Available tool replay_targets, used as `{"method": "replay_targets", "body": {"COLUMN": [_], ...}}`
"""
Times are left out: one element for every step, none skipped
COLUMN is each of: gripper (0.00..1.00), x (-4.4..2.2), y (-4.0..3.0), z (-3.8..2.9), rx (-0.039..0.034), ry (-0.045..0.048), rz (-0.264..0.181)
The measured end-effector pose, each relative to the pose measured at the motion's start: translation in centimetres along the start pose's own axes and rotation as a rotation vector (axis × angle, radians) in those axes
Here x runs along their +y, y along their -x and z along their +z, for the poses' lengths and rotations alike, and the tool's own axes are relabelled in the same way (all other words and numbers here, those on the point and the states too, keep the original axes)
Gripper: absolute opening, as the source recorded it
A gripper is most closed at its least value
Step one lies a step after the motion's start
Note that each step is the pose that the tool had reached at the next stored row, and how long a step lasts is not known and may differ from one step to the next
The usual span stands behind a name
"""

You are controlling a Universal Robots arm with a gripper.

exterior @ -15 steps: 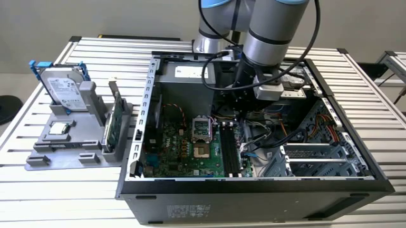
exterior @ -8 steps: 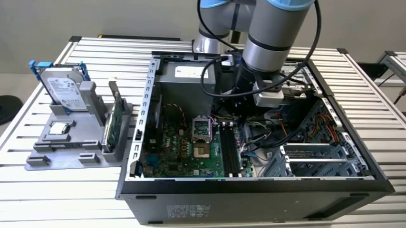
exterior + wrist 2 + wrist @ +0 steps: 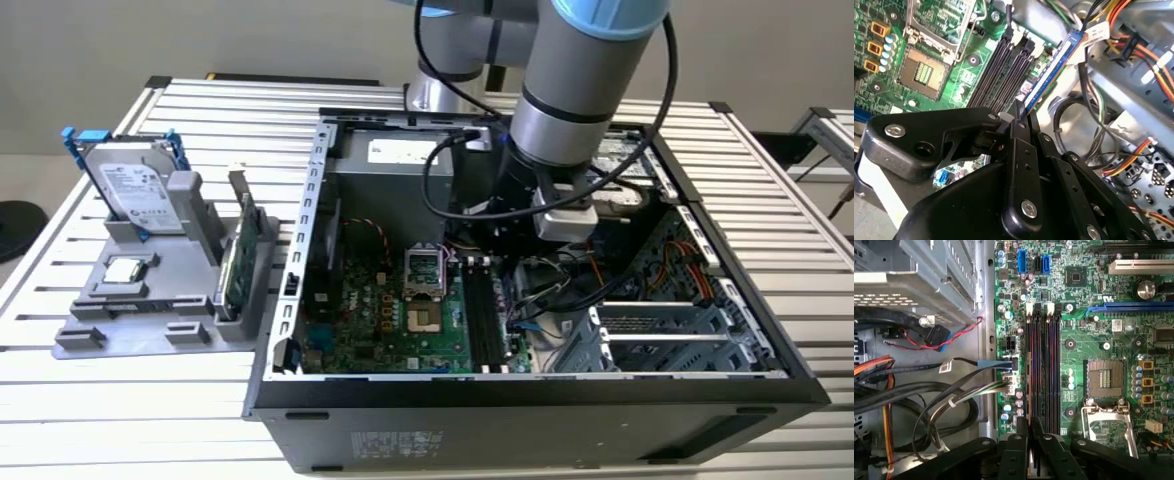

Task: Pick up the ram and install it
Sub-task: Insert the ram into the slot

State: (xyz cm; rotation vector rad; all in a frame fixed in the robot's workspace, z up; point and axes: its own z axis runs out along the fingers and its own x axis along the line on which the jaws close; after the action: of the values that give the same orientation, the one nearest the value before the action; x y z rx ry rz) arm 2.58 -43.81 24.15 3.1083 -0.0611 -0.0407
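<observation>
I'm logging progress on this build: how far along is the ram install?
Done: the ram is picked up, and the gripper is shut on it near the middle inside the open case. In hand: it hangs over the motherboard's black slots, roughly lined up with them in the first wrist view. Left: seating it; the slots look empty.

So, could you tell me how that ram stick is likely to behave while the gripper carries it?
The ram is a thin flat board, so it is probably stiff and light. The gripper pinches it only near the middle, so it could pivot if bumped. Its edge hangs over the motherboard slots, and rough contact might damage it.
</observation>
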Motion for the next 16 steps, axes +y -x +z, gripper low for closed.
{"method": "replay_targets", "body": {"gripper": [0.0,0.0,0.0,0.0,0.0,0.0,0.0,0.0,0.0,0.0,0.0,0.0,0.0,0.0,0.0,0.0], "x": [0.2,0.42,0.6,0.76,0.93,1.09,1.23,1.37,1.48,1.59,1.69,1.8,1.91,2.0,2.09,2.16], "y": [-0.01,-0.02,-0.03,-0.04,-0.04,-0.03,0.0,0.02,0.04,0.07,0.13,0.19,0.22,0.24,0.26,0.27], "z": [0.06,0.1,0.16,0.23,0.31,0.38,0.44,0.46,0.47,0.48,0.49,0.52,0.55,0.62,0.69,0.75], "rx": [0.0,0.0,0.0,0.0,0.0,0.0002,0.0004,0.0007,0.0007,0.0008,0.0012,0.0017,0.0017,0.0018,0.0018,0.0018], "ry": [0.0001,0.0001,0.0,0.0,0.0001,0.0,0.0,-0.0001,0.0,0.0001,0.0,-0.0001,0.0,0.0001,0.0002,0.0006], "rz": [0.0,0.0,0.0,0.0,0.0,0.0,0.0,0.0,0.0,0.0,0.0,0.0,0.0,0.0,0.0,0.0]}}
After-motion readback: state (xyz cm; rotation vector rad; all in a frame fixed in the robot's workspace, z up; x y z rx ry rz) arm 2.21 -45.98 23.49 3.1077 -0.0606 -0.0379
